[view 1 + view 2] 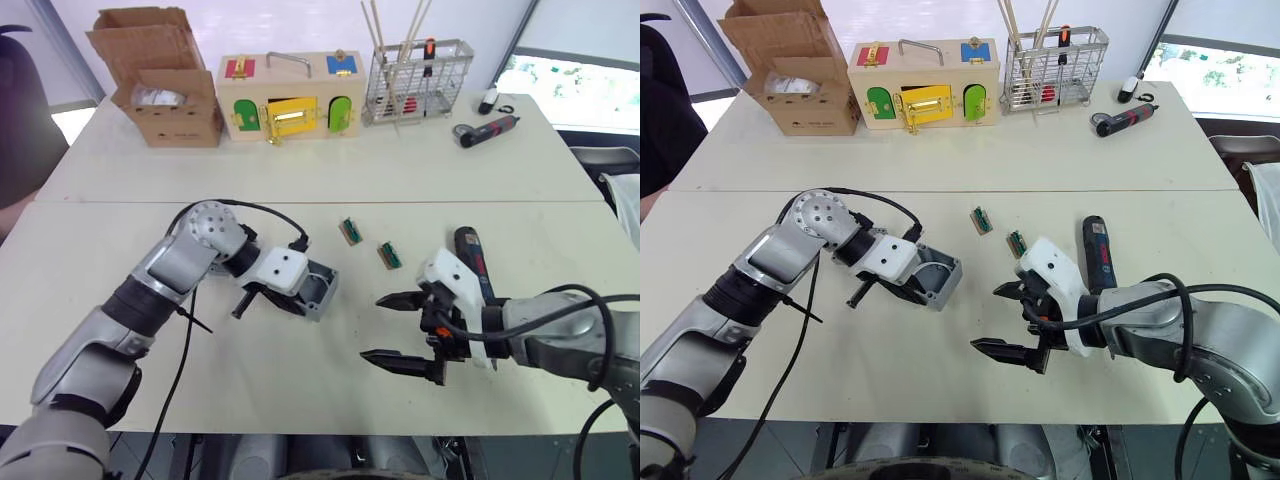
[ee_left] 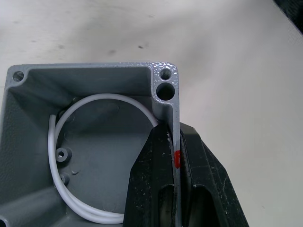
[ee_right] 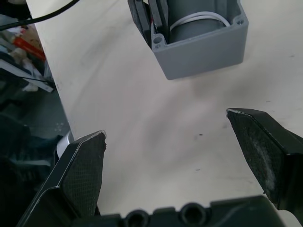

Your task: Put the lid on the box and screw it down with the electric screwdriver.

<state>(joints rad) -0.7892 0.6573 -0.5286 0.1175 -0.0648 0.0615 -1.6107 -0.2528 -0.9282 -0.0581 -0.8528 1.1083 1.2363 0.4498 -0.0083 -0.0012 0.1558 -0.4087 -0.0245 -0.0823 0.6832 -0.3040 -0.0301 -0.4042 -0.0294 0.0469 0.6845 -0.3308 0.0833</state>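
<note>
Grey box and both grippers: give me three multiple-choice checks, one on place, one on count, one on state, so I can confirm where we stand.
1. Where does the electric screwdriver lie?
A. On the table beside the right arm
B. In the wire basket
C. Inside the cardboard carton

2. How many small green parts lie between the box and the right gripper?
A. One
B. Two
C. Four

3. What is the state of the left gripper?
A. Open above the box
B. Shut on one wall of the box
C. Shut on the lid

Answers:
1. A: the black stick-shaped driver with red markings rests on the table just behind the right gripper.
2. B: two small green pieces lie apart there.
3. B: the left wrist view shows its fingers pinching the box's wall, one inside and one outside; the right gripper's fingers are spread wide.
</note>
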